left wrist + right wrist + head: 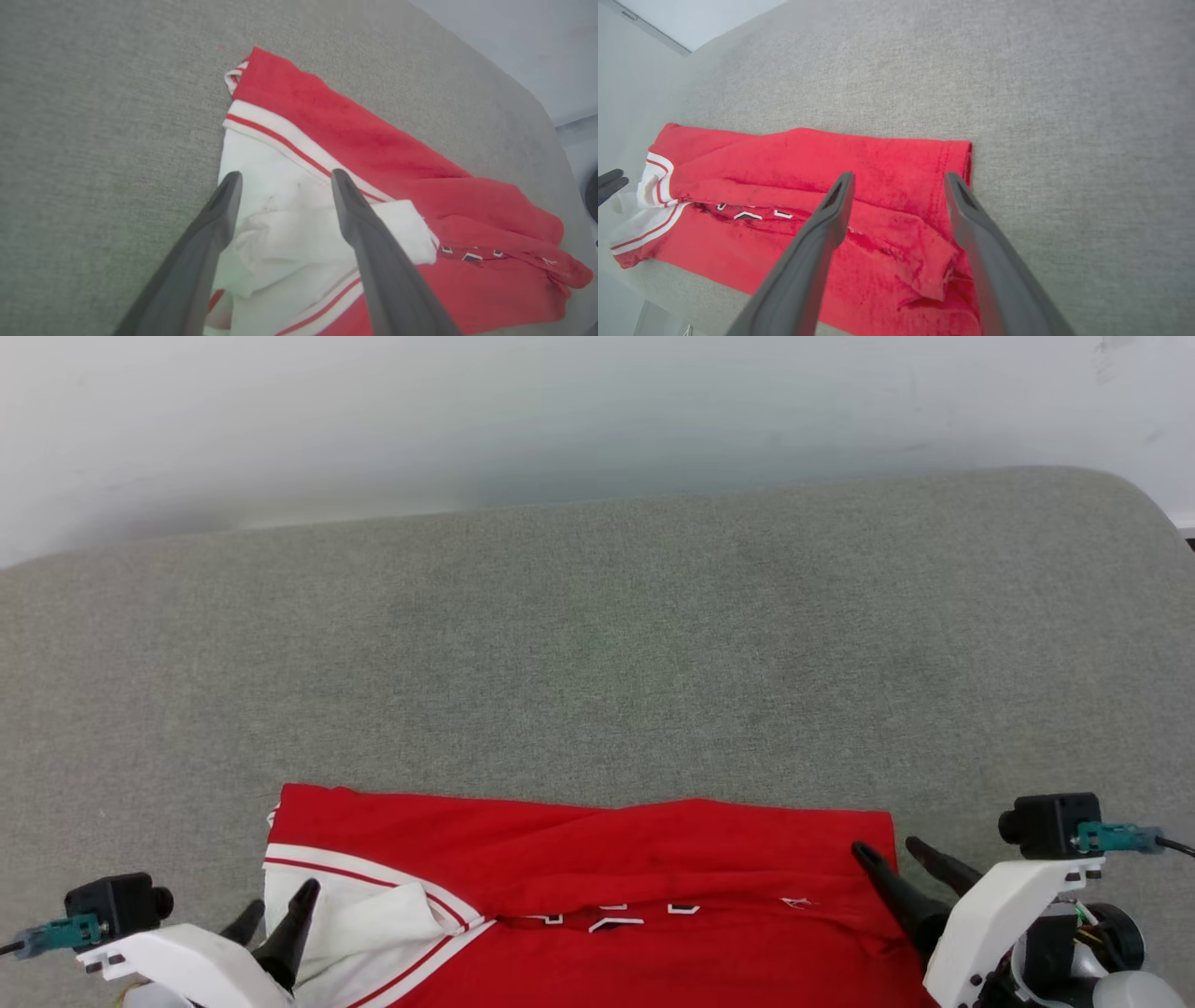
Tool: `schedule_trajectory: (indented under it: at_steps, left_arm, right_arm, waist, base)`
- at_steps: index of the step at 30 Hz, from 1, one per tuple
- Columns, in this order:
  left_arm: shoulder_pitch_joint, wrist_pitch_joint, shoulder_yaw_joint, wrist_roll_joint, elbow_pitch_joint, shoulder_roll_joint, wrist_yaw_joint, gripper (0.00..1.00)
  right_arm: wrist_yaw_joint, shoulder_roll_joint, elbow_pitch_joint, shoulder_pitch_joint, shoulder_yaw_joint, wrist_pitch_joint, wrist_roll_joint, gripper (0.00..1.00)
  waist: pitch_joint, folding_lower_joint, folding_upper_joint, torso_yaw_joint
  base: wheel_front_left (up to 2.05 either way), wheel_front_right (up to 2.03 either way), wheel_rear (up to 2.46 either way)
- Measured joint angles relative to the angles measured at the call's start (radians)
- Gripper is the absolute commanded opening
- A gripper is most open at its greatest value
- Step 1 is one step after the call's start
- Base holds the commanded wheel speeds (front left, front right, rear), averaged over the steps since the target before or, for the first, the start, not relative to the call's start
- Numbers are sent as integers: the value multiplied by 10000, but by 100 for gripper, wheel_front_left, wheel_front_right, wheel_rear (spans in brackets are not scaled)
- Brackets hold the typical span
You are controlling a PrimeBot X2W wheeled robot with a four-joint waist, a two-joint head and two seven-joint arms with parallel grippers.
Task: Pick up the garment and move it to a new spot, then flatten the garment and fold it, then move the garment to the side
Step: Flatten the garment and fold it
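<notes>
On the left, the left gripper (280,907) hangs just over the white sleeve (355,915) of the shirt (607,859). Its two dark fingers are spread wide and hold nothing. The shirt lies on the gray cushion (597,663), close to the robot, with lots of bare cushion past it. The sleeve is a bit crumpled. In the middle, a long red flap lies over the black letters (616,919), so just little bits of them peek out. It looks like the first fold is made. On the right, the right gripper (885,847) sits over the shirt's other end, beside a bumpy lump of cloth (924,261). Its fingers are spread wide too, and nothing is between them. I think both grippers are still moving, and just the right one will close next.
</notes>
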Motion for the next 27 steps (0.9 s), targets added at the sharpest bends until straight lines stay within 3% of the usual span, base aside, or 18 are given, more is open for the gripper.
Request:
schedule_trajectory:
  at_steps: [7, 15, 20, 27]
  left_arm:
    - [-395, -1406, -40, 1463, -752, 4, 445, 100]
    - [-608, -3252, -146, 3045, -1567, -293, 989, 100]
    - [-723, -3802, -472, 3733, -1756, -554, 1060, 100]
    - [-802, -3969, -826, 4217, -2075, -746, 1147, 100]
  right_arm:
    - [-2, 347, -817, 261, -1116, -345, -44, 100]
    - [-2, 219, -1035, 360, -2433, 1365, -560, 100]
    - [0, 130, -1049, 424, -2508, 2460, -700, 100]
    - [0, 399, -303, 459, -2008, 2834, -623, 100]
  waist:
    - [-504, 0, 0, -19]
    - [-746, 1, 1, 28]
    - [-632, 1, 0, 269]
    - [-358, 2, 0, 742]
  base:
    - [0, 0, 0]
    - [0, 0, 0]
    - [0, 0, 0]
    - [0, 0, 0]
